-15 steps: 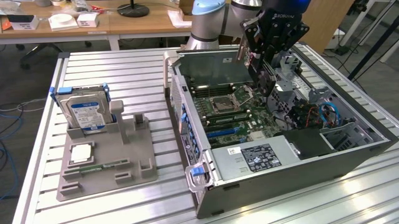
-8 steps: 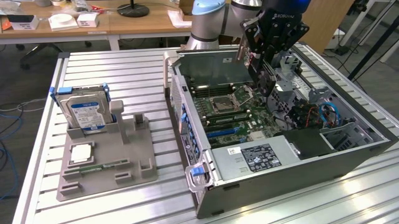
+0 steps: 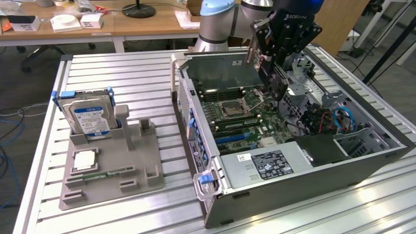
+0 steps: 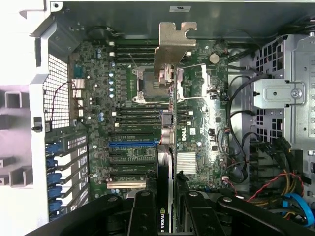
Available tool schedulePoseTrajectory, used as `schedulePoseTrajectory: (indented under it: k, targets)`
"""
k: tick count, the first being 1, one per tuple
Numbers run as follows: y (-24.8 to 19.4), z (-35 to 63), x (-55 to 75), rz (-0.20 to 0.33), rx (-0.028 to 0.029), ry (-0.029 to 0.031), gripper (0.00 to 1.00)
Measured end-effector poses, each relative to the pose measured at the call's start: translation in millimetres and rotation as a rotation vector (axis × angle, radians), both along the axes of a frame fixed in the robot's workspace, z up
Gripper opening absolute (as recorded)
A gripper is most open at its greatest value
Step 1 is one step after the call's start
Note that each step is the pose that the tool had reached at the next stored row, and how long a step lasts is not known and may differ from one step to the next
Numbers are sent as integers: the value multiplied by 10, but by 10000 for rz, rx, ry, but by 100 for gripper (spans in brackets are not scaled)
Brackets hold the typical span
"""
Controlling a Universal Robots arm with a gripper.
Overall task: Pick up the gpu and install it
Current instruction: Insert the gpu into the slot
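Open motherboard (image 4: 197,142), flanked by drive cage (image 4: 280,93) (and cables (image 4: 290,196)).

Grips the gpu (image 4: 165,173) edge-on in the gripper (image 4: 166,209), card clamped between dark fingers (image 4: 142,211). Hangs over the motherboard (image 4: 206,128), silvery bracket (image 4: 173,44) overlapping the edge of the CPU socket (image 4: 146,86). From the socket toward the gripper: blue slot (image 4: 133,144), finned heatsink (image 4: 187,162). Well apart from the socket: grey drive cage (image 4: 280,93), red and blue cables (image 4: 295,201).
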State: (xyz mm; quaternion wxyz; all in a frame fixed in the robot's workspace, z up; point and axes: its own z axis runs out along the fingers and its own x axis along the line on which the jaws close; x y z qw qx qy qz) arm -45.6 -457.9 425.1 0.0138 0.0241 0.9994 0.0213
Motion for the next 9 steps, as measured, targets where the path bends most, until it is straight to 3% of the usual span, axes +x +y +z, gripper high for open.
schedulePoseTrajectory:
  k: [9]
  targets:
    - [0,0,0,315,0,0,26]
